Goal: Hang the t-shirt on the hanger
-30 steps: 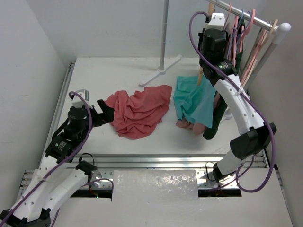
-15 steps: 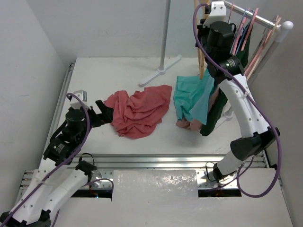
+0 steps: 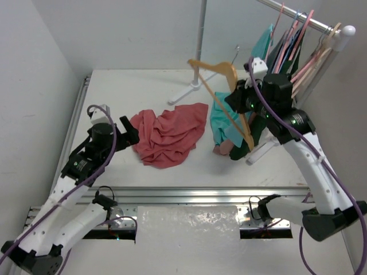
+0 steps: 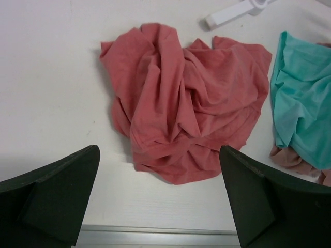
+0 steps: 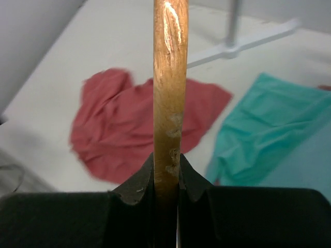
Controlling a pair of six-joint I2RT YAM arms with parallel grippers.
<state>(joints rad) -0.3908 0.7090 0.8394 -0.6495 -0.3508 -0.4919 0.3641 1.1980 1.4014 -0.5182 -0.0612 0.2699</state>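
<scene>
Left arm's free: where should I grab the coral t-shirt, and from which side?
Probably the tall fold ridge of the t-shirt, from straight above with the open left gripper, jaws across the ridge: it lies crumpled on the table, no collar or sleeve showing.

The hanger (image 5: 170,77) is glossy, scuffed wood; the t-shirt (image 4: 181,113) soft matt cloth.

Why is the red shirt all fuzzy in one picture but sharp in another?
Right wrist view: the t-shirt and teal shirt look soft and blurry behind the wooden hanger, which has a white streak of glare near its top. Left wrist view: the t-shirt is sharp, with dark shadows in its folds. Top view: evenly lit.
</scene>
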